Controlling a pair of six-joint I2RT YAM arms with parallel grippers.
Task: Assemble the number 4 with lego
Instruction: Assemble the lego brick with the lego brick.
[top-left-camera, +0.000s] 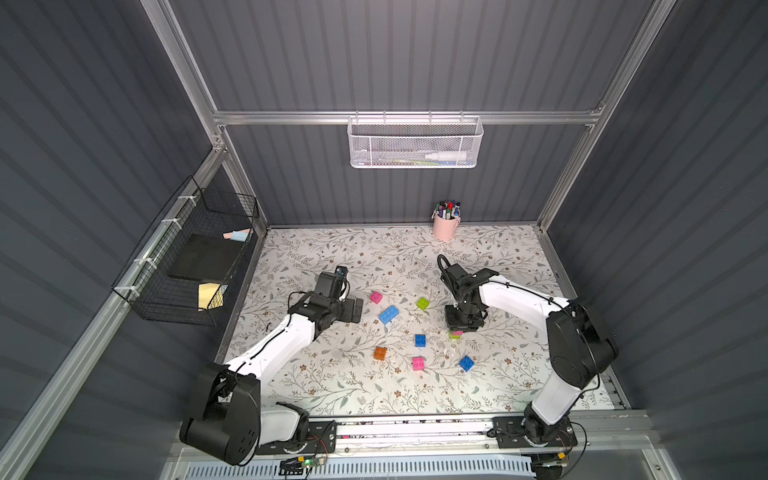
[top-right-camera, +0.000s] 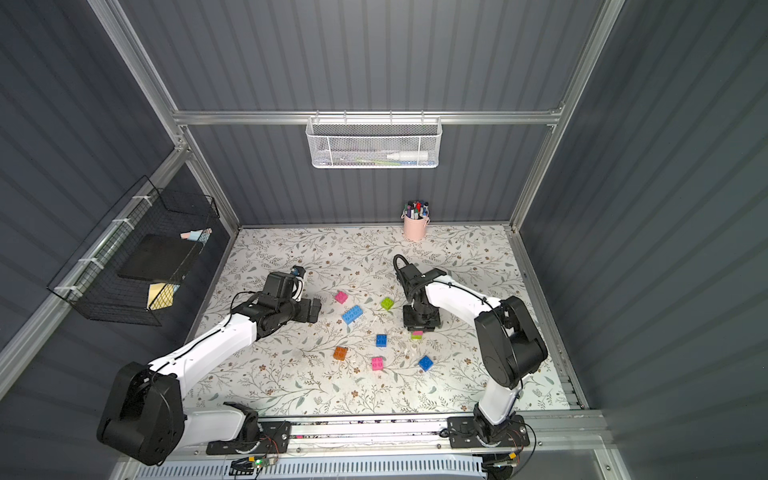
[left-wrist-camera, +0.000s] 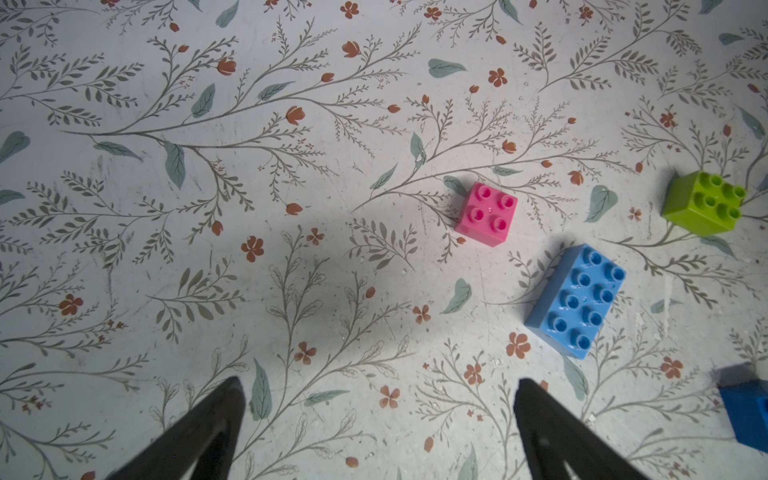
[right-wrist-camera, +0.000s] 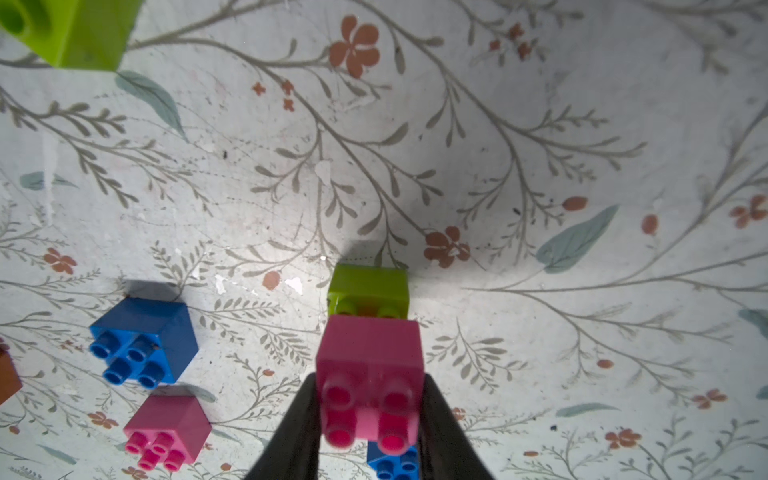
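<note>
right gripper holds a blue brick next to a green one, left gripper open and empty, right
No: the right gripper holds a pink brick, not blue, per the right wrist view. A green brick is beside it, and the left gripper is open and empty.

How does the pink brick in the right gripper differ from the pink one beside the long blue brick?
The held pink brick is clamped between the jaws of the right gripper; the loose pink brick lies free on the table, untouched. The held pink brick is directly above a green brick; the loose pink brick has only table under it. Both are square, four-studded, studs up.
</note>
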